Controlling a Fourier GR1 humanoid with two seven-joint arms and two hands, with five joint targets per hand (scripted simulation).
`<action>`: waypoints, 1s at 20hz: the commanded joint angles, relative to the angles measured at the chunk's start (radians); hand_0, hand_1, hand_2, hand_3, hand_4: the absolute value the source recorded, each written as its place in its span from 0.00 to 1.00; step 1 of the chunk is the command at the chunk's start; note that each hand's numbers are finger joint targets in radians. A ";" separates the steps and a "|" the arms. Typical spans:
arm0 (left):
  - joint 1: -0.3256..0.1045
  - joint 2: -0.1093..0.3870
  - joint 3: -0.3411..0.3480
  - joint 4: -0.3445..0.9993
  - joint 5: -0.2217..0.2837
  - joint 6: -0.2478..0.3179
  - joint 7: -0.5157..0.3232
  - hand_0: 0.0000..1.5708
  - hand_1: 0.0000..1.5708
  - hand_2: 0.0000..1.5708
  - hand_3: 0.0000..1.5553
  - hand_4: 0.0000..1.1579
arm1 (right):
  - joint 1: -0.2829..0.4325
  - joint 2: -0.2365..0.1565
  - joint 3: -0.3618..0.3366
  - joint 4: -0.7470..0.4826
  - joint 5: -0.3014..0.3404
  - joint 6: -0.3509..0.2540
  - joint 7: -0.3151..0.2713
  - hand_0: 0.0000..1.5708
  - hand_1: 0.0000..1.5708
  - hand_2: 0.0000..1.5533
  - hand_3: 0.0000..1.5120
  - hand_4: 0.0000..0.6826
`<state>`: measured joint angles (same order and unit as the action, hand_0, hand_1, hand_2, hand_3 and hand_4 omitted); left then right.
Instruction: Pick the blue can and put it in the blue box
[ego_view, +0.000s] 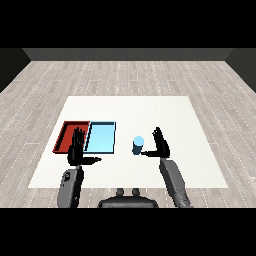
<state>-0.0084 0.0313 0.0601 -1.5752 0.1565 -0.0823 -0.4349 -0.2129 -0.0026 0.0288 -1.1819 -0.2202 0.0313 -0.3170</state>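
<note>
A blue can (138, 145) is standing upright on the white table (150, 110), right of the two trays and near the table's front half. The robot's right hand (161, 145) is hovering just beside the can on its right, palm turned toward it, fingers (158, 134) pointing up and lying straight and close together, the thumb reaching left toward the can's base. Whether the thumb is touching the can is not possible to tell; the fingers are not curling round it.

On the left, the light blue tray (101, 137) and the red tray (67, 135) are lying side by side, their long edges touching, the red one farther left. The left hand (76, 150) is hanging over the near edge of the trays, about where the two meet, with its fingers (77, 136) straight, raised and slightly spread, and the thumb sticking out to the right. It is holding nothing.

Both grey forearms are coming in from the lower corners, the left forearm (70, 187) rising nearly straight up and the right forearm (175, 182) leaning in toward the can. The can is sitting outside both trays, apart from the light blue tray's right edge. A pale wooden floor (125, 75) is stretching out beyond the table.
</note>
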 joint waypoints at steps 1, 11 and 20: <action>0.019 0.023 0.032 -0.003 0.024 -0.023 -0.015 0.00 0.00 0.00 0.00 0.00 | -0.009 0.003 0.051 0.045 -0.039 -0.026 -0.034 0.00 0.00 0.00 0.00 0.00; -0.043 0.019 0.026 -0.004 0.011 0.009 0.027 0.00 0.00 0.00 0.00 0.00 | 0.025 -0.020 0.075 0.045 -0.055 -0.003 -0.033 0.00 0.00 0.00 0.00 0.00; 0.008 0.035 0.036 0.022 0.027 -0.046 -0.028 0.00 0.00 0.00 0.00 0.00 | -0.096 0.003 0.166 0.205 -0.129 -0.077 -0.104 0.00 0.00 0.00 0.00 0.00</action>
<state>-0.0041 0.0448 0.0753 -1.5948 0.1659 -0.0859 -0.4231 -0.2901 -0.0007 0.1481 -1.0246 -0.3198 -0.0313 -0.3803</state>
